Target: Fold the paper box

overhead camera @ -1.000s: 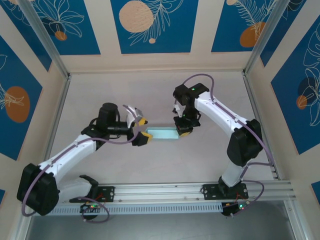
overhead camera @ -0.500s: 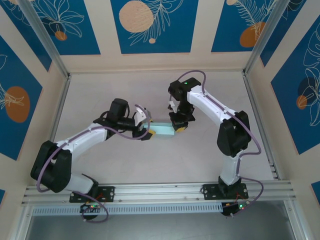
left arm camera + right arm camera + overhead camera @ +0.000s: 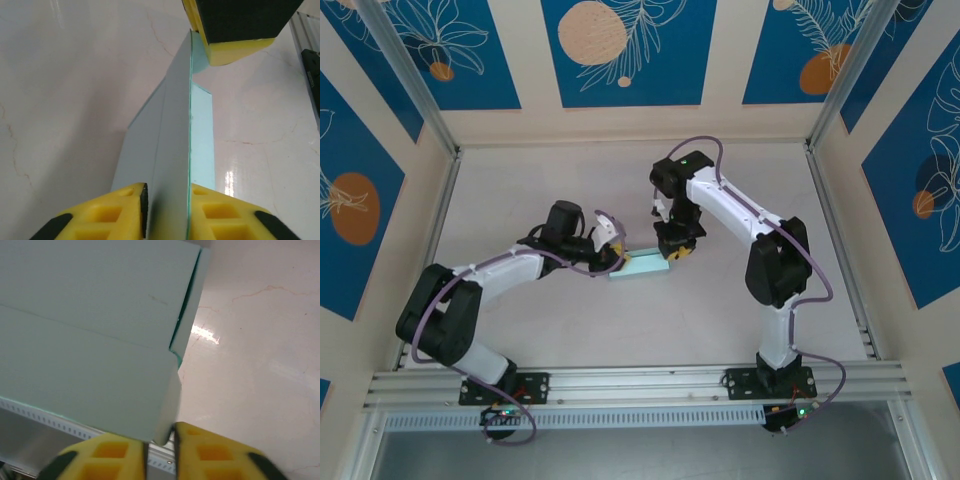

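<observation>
Box (image 3: 640, 266) mid-table, left gripper (image 3: 612, 258) at one short end and right gripper (image 3: 675, 250) at the other. Already a flat rectangular shape, not an open sheet. Long axis roughly left-right in the top view, left end slightly nearer the bases. Can't tell whether resting on the table (image 3: 520, 180) or lifted just off it.

Left gripper: pointing along the long axis toward the right arm. From the left wrist, fingers (image 3: 100, 215) one on each side of the card, card filling the gap, no daylight either side. Reads as closing on box, not yet clamped. Card running straight away from the pads, edge-on, with one of the right gripper's yellow fingers at its far end.

Right gripper: coming at the right end from above. From the right wrist, fingers (image 3: 215, 455) nearly together, narrow slot between, one box corner poking into the slot. Can't tell whether pinching that corner or just straddling it.

Key relation for the next move: one gripper per end, left pointing along the axis, right pointing down from above, neither clearly nearer, both at contact range. Judging from that, left end the anchor, right end the working end. Any press or tuck there best sent along the axis into the left grip, not across it; otherwise likely to twist thin card out of the pads. Dark open seam near the corner in the right wrist view, so probably a flap not yet fully seated.
</observation>
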Controlling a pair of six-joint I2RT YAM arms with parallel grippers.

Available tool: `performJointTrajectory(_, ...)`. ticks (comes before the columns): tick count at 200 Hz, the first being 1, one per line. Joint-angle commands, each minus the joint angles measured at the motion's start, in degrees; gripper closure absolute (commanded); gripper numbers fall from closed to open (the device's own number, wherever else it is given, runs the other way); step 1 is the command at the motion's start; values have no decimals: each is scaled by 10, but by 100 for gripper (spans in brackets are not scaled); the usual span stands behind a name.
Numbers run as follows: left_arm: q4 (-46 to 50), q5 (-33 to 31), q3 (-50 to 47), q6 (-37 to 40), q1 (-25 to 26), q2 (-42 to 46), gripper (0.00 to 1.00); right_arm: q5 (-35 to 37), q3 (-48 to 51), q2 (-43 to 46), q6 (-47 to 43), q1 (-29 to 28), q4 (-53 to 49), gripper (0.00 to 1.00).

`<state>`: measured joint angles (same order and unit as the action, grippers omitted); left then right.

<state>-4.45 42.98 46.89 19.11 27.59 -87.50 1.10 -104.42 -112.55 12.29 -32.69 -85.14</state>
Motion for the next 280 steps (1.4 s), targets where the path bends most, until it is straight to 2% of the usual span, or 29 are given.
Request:
performJointTrajectory(1, -15, 3, -3, -4, -9, -10, 83, -8, -27, -1, -3, -6, -15, 68)
performJointTrajectory(42, -7, 0, 1, 2, -10, -21, 87, -17, -29, 28, 1, -3, 9, 54)
performJointTrajectory(68, 8, 0, 9, 9, -10, -23, 88, -27, -7, 72, 9, 10, 48, 52)
performJointTrajectory(108, 11, -3, 6, 15, -9, -8, 88, -113, 141, 183, 57, 53, 227, 50)
performJointTrajectory(129, 26, -16, 10, 23, -6, -7, 87, -185, 211, 221, 75, 70, 320, 42)
performJointTrajectory(140, 34, -23, 13, 26, -4, -5, 87, -197, 237, 233, 73, 71, 353, 38)
performJointTrajectory(187, 41, -37, 19, 30, 0, 2, 87, -169, 281, 233, 64, 69, 415, 34)
performJointTrajectory(236, 41, -44, 20, 32, 9, -2, 87, -106, 273, 200, 67, 42, 416, 31)
performJointTrajectory(256, 40, -47, 21, 32, 11, -6, 87, -78, 264, 183, 78, 32, 400, 31)
performJointTrajectory(280, 39, -57, 20, 32, 13, -5, 87, -55, 262, 177, 101, 17, 384, 35)
